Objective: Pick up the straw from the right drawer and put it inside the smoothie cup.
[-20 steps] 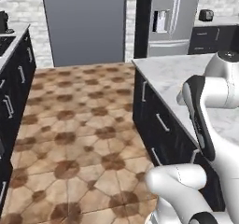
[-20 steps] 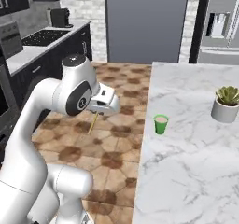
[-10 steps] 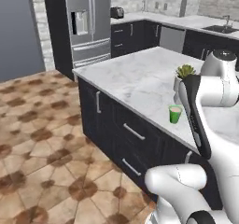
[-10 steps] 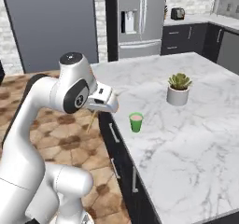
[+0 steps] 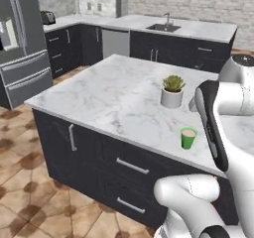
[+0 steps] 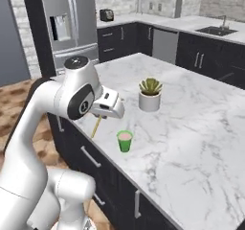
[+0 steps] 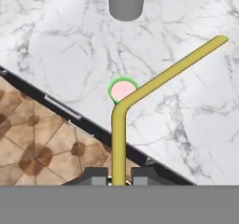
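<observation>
My gripper (image 7: pixel 119 177) is shut on the tan-yellow straw (image 7: pixel 122 125), which rises from between the fingertips and looks bent, its far part slanting to the upper right. In the right base view the straw (image 6: pixel 96 127) hangs down from the gripper (image 6: pixel 101 117) over the island's near edge, left of the smoothie cup (image 6: pixel 125 141). The cup is a small green tumbler with pink contents (image 7: pixel 123 89), standing upright on the marble just inside the counter edge. In the left base view the cup (image 5: pixel 188 138) stands beside my arm, which covers the hand.
A white pot with a green succulent (image 6: pixel 150 95) stands behind the cup on the marble island (image 6: pixel 191 128). Dark drawers with silver handles (image 5: pixel 131 165) run below the counter. A fridge (image 6: pixel 67 23) and a sink counter (image 5: pixel 168 29) lie beyond.
The base has swung round, so both base views shifted from the tiled floor and fridge to the island. The straw has stayed in the gripper, and the cup now lies closer.
</observation>
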